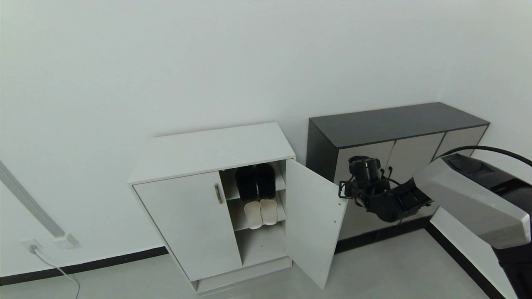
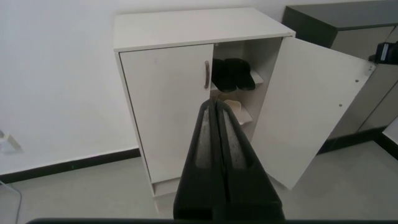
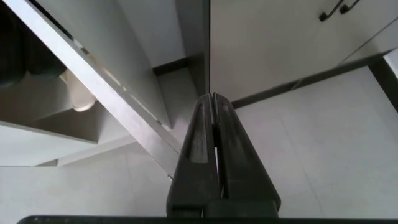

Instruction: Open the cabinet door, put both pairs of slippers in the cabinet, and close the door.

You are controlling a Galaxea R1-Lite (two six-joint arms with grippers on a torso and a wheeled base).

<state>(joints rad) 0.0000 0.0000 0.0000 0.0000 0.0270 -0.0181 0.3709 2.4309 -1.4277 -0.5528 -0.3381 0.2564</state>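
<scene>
The white cabinet (image 1: 212, 151) stands against the wall with its right door (image 1: 311, 220) swung open and its left door (image 1: 187, 224) closed. Black slippers (image 1: 255, 180) lie on the top shelf and white slippers (image 1: 260, 212) on the shelf below. My right gripper (image 1: 343, 194) is shut and empty, just at the outer edge of the open door. In the right wrist view the gripper (image 3: 213, 97) sits close behind the door's edge (image 3: 112, 106). My left gripper (image 2: 215, 102) is shut and empty, held back in front of the cabinet (image 2: 193, 28), facing the slippers (image 2: 235, 73).
A dark-topped cabinet (image 1: 395, 120) stands right of the white one, close behind the open door and my right arm. A wall socket with a cable (image 1: 31, 246) is at the lower left. Bare floor (image 1: 374, 274) lies in front of both cabinets.
</scene>
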